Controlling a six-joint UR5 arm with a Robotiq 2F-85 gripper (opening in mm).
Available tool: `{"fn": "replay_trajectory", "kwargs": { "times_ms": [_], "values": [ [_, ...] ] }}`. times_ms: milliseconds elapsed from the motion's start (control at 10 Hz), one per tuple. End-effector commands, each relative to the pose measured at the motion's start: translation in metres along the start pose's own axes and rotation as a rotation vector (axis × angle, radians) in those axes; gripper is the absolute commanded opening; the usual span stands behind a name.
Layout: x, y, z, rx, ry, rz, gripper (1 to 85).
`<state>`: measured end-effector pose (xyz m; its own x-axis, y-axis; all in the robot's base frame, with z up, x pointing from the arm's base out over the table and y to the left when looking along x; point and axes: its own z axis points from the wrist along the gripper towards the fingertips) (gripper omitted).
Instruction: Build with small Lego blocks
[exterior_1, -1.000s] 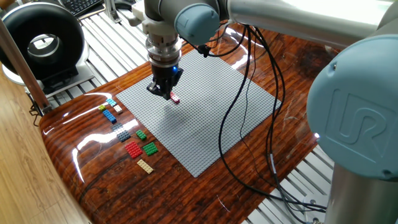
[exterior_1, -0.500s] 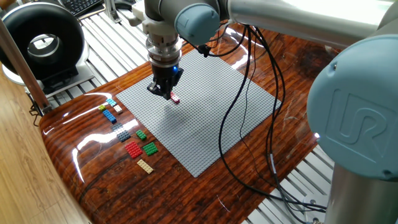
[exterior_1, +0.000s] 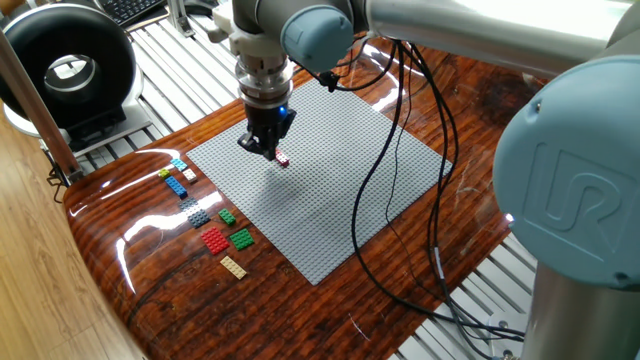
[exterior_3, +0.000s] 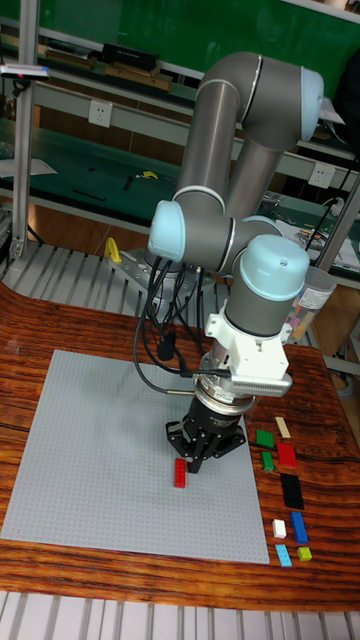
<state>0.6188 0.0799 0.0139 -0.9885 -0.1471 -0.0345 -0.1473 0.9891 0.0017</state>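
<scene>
My black two-finger gripper (exterior_3: 197, 462) hangs low over the large square grey studded baseplate (exterior_3: 90, 450), just beside a narrow red studded plastic brick (exterior_3: 180, 472) lying on the plate. My fingers are closed. The other small studded blocks (exterior_1: 212, 220) lie loose on the glossy wooden table (exterior_1: 150, 290) beside the plate.
</scene>
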Motion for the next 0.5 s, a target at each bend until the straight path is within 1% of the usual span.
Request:
{"fn": "replay_trajectory", "kwargs": {
  "times_ms": [0, 400],
  "values": [
    [-0.0008, -0.0003, 0.0004, -0.006, -0.001, 0.001, 1.3],
    [-0.0013, -0.0032, 0.0046, -0.001, -0.001, -0.010, 1.3]
  ]
}}
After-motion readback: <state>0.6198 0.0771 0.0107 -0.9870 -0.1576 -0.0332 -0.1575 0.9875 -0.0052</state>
